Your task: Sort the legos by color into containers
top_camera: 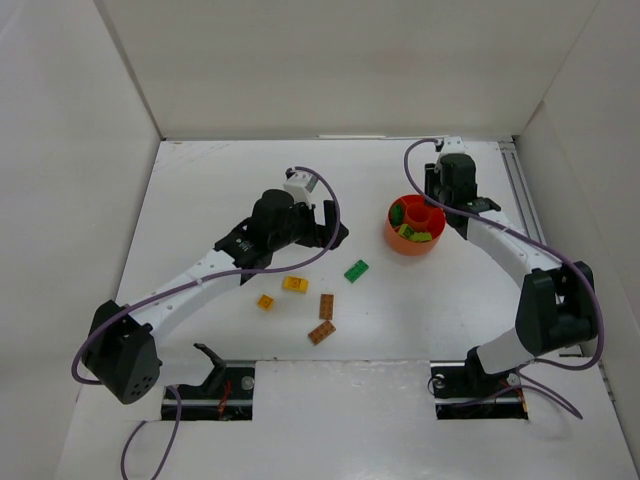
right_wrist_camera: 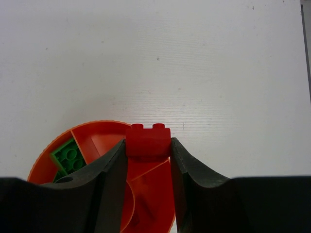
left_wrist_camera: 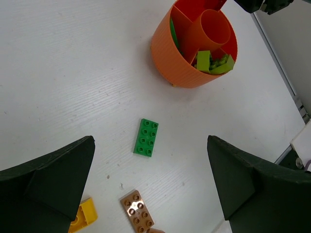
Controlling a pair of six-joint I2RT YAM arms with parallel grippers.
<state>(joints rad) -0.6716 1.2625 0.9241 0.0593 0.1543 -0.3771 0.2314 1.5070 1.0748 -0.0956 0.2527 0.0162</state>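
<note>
The orange-red divided bowl [top_camera: 400, 241] stands right of centre and holds green and lime bricks; it also shows in the left wrist view [left_wrist_camera: 167, 53]. My right gripper [right_wrist_camera: 148, 148] is shut on a red brick [right_wrist_camera: 148, 141] and holds it over the bowl's far rim [right_wrist_camera: 92, 125]; in the top view the gripper [top_camera: 437, 200] sits at the bowl's back right. A green brick [top_camera: 356, 270] lies on the table between my open, empty left gripper's [left_wrist_camera: 150, 187] fingers' line of sight [left_wrist_camera: 146, 138]. Brown bricks [top_camera: 326, 306] [top_camera: 321, 333], a yellow brick [top_camera: 295, 284] and an orange brick [top_camera: 265, 301] lie below.
White walls enclose the table on the left, back and right. A metal rail [top_camera: 520, 190] runs along the right edge. A black fixture [top_camera: 212, 360] stands near the left arm's base.
</note>
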